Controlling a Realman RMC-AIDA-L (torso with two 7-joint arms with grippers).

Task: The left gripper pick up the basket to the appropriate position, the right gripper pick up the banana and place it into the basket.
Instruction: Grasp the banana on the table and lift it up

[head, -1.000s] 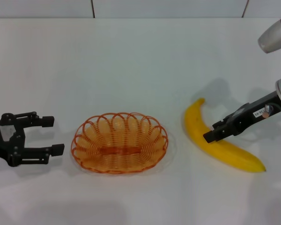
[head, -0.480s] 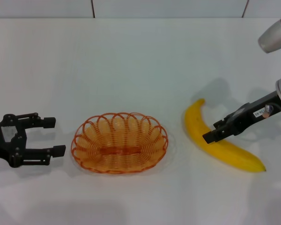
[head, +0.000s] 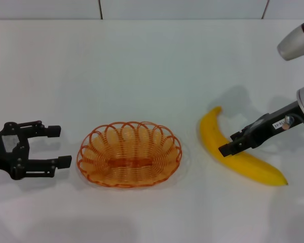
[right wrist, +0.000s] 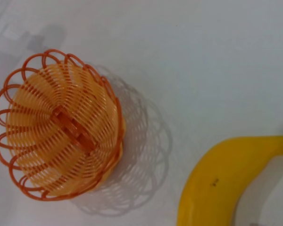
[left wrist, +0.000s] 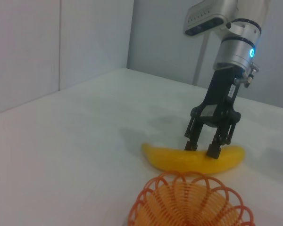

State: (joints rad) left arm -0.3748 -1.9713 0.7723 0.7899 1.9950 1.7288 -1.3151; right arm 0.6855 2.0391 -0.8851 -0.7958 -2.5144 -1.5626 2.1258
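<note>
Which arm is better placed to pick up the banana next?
Right. The right claw is open, straddling the banana, while the left claw is open beside the basket, on its far side from the banana.

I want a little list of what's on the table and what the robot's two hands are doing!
table: white top
basket: orange wire basket, empty, sitting on the table
banana: yellow banana lying on the table, on the robot's right of the basket, not touching it
left tool: left gripper open, beside the basket on the robot's left, not touching it
right tool: right gripper open, fingers down over the middle of the banana, one on each side
banana in basket: not yet
</note>
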